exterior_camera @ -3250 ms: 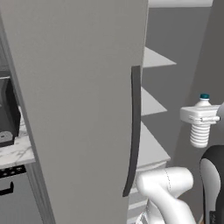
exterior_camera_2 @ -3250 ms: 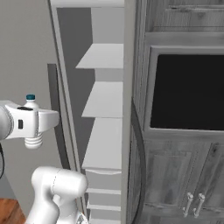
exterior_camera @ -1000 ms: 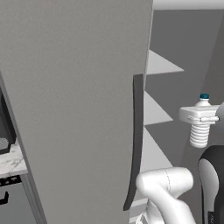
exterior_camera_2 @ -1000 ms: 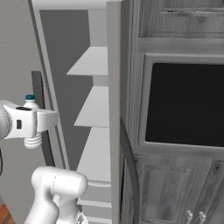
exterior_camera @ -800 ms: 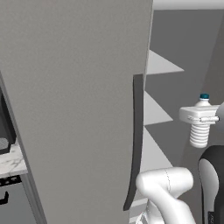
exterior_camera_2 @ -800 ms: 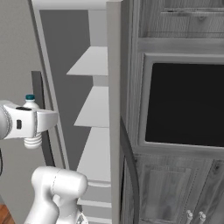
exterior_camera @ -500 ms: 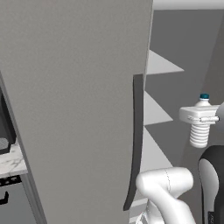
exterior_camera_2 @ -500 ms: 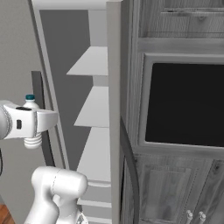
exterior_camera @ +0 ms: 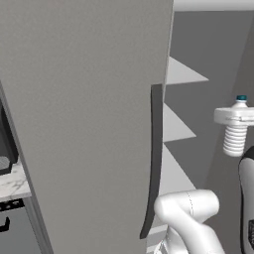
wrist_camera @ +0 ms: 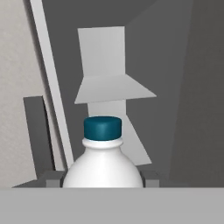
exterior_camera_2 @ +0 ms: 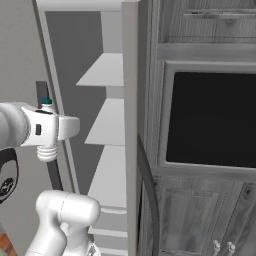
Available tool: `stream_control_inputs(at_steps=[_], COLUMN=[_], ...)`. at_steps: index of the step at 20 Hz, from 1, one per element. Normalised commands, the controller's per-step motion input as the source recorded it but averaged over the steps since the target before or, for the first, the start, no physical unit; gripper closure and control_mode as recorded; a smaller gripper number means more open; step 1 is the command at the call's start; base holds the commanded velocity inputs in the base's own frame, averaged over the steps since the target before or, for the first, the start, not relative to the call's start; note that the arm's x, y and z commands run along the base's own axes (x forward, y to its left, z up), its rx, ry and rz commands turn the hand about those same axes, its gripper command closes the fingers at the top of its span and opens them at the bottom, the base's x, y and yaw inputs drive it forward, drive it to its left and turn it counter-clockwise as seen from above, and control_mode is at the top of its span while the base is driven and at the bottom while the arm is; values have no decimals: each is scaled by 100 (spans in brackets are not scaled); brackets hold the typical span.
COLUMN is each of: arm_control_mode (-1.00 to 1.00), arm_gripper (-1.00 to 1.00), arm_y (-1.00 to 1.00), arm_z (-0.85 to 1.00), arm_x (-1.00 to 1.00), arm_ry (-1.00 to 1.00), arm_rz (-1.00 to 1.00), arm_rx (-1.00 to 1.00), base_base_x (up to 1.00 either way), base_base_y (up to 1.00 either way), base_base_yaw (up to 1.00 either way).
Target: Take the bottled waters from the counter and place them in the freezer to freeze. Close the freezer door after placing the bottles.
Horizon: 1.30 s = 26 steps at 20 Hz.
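Standing upright, cap up, the water bottle [exterior_camera: 234,133] sits gripped in the jaws before the open freezer [exterior_camera_2: 107,125].

**Freezer shelves standing bare**

The freezer [exterior_camera_2: 107,125] is standing open, its white-grey shelves [exterior_camera_2: 104,70] showing stacked one above another with nothing lying on them. At the far left, a corner of the marble counter [exterior_camera: 11,182] is peeking out.
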Motion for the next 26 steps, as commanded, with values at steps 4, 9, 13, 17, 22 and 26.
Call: stream_control_inputs(at_steps=[4,9,13,17,22,26], arm_control_mode=[-100,-100,-100,-100,-100,-100], arm_gripper=[100,100,100,100,100,100], arm_y=[0,0,0,-8,-12,0], arm_z=[18,3,0,0,2,0], arm_x=[48,39,7,29,48,63], arm_ry=[1,-5,0,-9,-8,0], arm_rz=[0,1,1,0,0,0], arm_rx=[-1,-1,0,0,-11,-14], base_base_x=[0,0,0,0,0,0], base_base_y=[0,0,0,0,0,0], base_base_yaw=[0,0,0,0,0,0])
